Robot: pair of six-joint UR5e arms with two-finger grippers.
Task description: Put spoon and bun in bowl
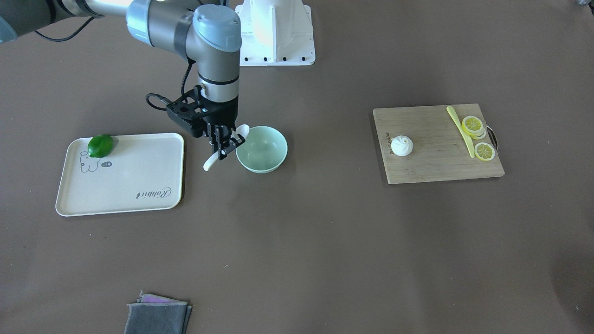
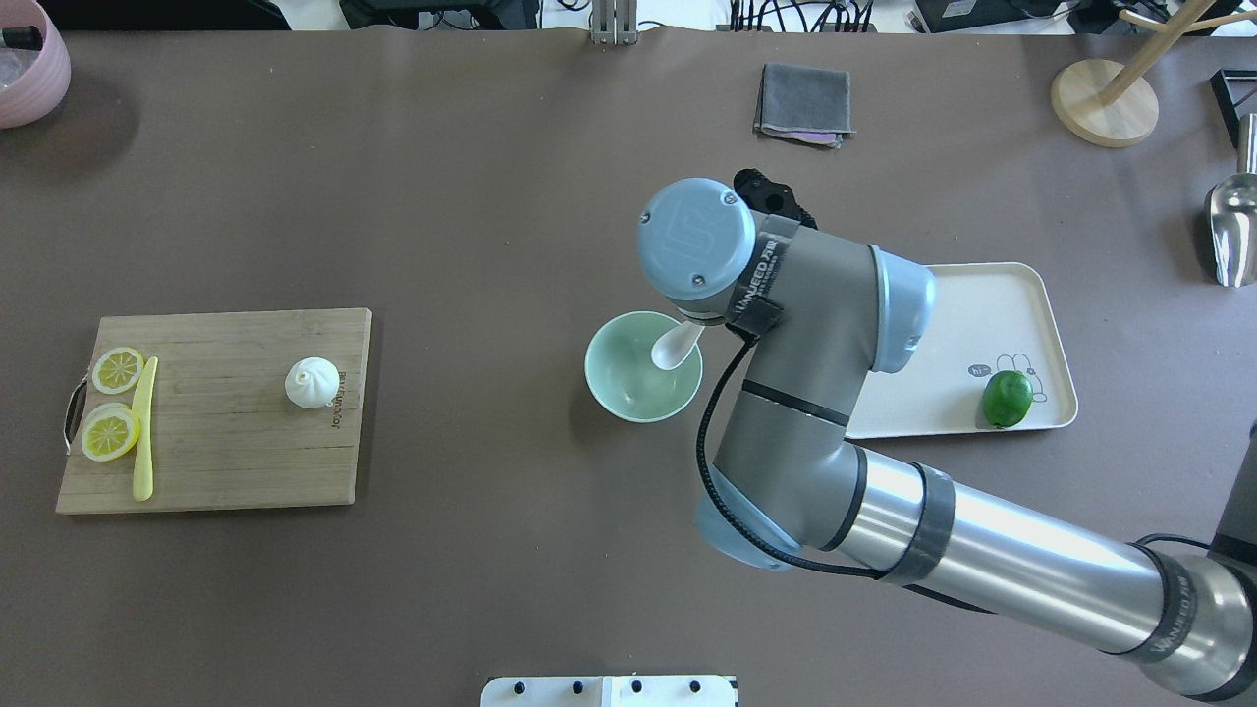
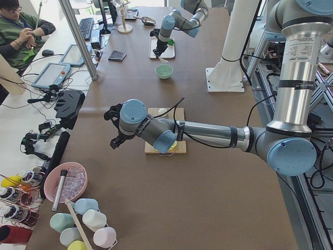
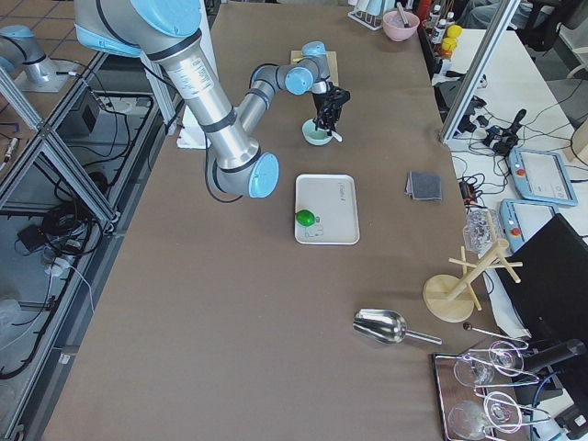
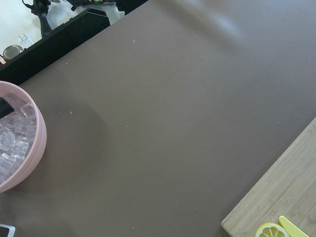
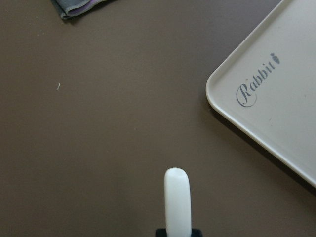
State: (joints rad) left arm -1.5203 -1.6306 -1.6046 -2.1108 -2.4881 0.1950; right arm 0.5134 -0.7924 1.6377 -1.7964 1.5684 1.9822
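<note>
My right gripper (image 1: pixel 226 146) is shut on the cream-white spoon (image 1: pixel 242 131) at mid-handle. The spoon is tilted, with its scoop (image 2: pixel 676 346) over the inside of the mint-green bowl (image 1: pixel 274 160) at the rim on the tray's side. The handle end (image 6: pixel 177 202) sticks out away from the bowl. I cannot tell if the scoop touches the bowl. The white pleated bun (image 1: pixel 402 145) sits on the wooden cutting board (image 1: pixel 436 162), far from the bowl. My left gripper (image 3: pixel 115 127) hovers beyond the board's end; it is wide open.
A cream tray (image 1: pixel 139 195) with a green lime (image 1: pixel 101 145) lies beside the bowl. Lemon slices (image 1: pixel 473 124) and a yellow-green knife (image 1: pixel 461 132) lie on the board. A grey cloth (image 1: pixel 158 317) lies at the operators' edge. A pink ice bowl (image 2: pixel 29 69) stands at a corner.
</note>
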